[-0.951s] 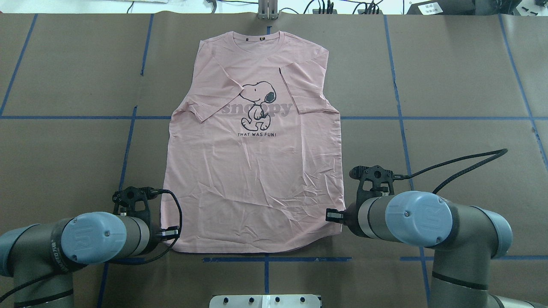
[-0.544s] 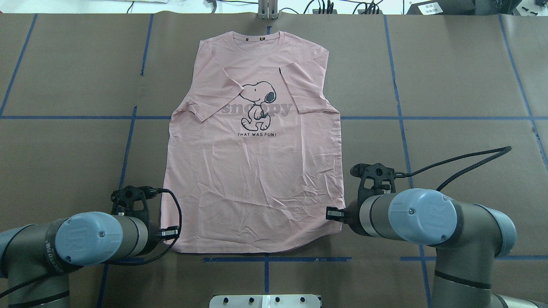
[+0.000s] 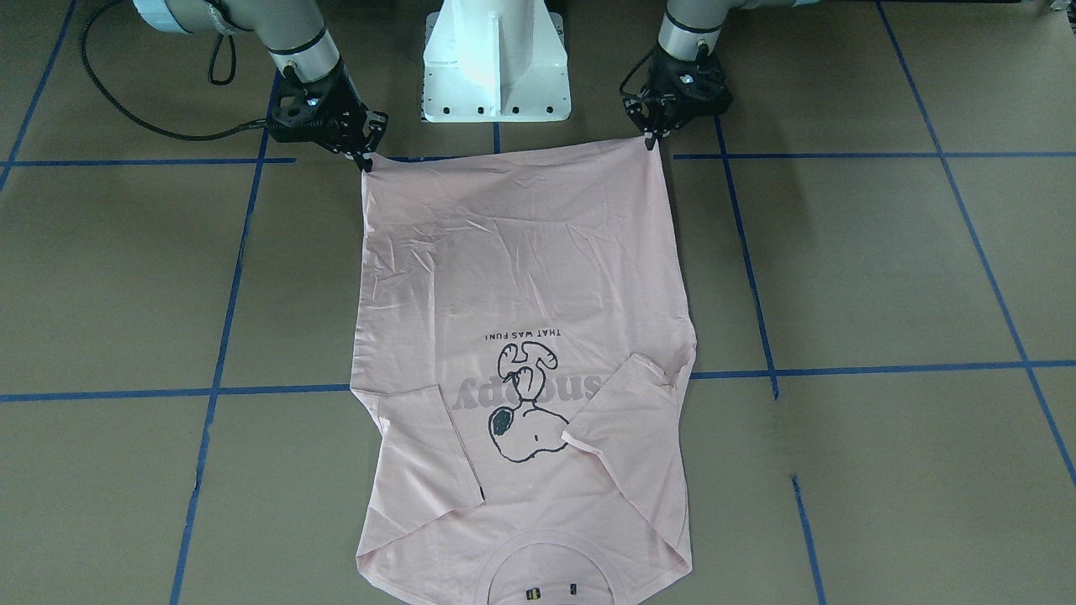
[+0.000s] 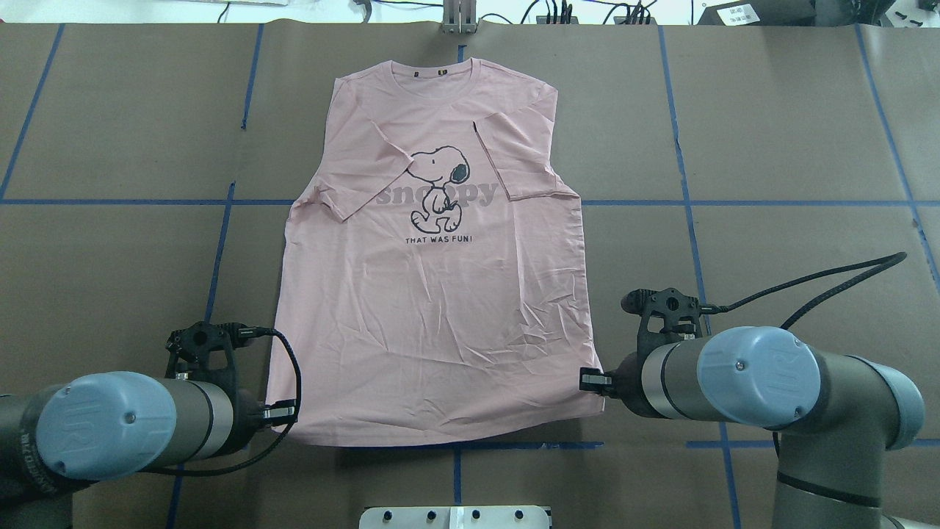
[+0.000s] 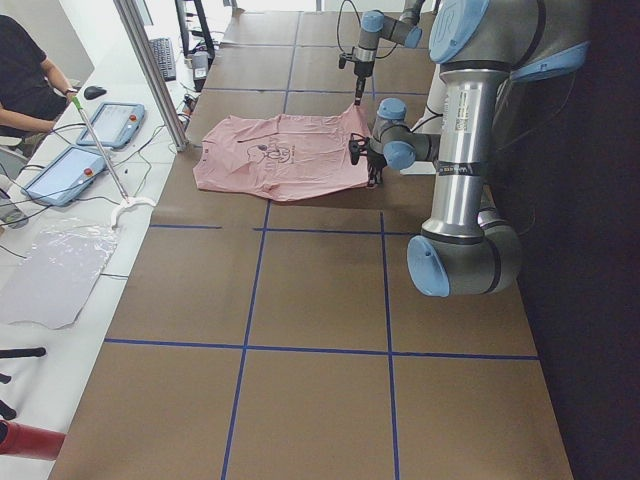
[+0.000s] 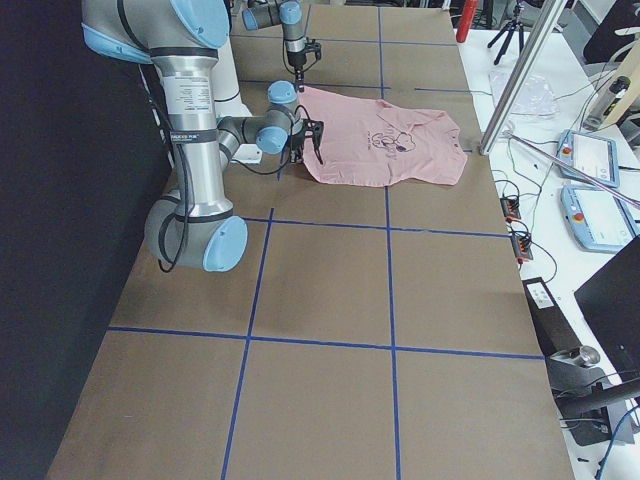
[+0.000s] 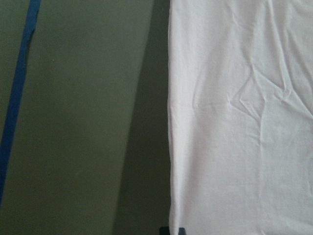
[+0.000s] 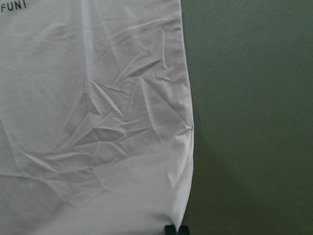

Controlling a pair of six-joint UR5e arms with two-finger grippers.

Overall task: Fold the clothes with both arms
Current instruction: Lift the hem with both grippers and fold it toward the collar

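T-shirt [image 4: 433, 316] lies flat except for the lifted hem, print-up mid table [image 4: 771, 147], collar at the far side, hem at the near side just in front of the white base [image 3: 496, 59], both sleeves folded in over the chest. The overhead view hides the claws: left arm [image 4: 110, 426] and right arm [image 4: 756, 375] cover the fingertips at the hem corners. The front-facing view shows them. The left gripper [image 3: 651, 141] is pinched closed on the left hem corner and the right gripper [image 3: 364, 160] is pinched closed on the right hem corner. The hem is drawn fairly straight between the two, with a shadow along it on the table. The left wrist view gives only the shirt's left side edge, bare table and a blue tape line [image 7: 17, 98] further left, with dark claw tips at the bottom edge right on the fabric edge. The right wrist view shows heavy creases near the right hem corner and the tail of the lettering [image 8: 14, 6] at top left, tips again at the bottom on the cloth. Only the side views take in more than a strip of the bench past the table's far edge: a person [image 5: 25, 80] seated there, and tablets [image 5: 112, 122].
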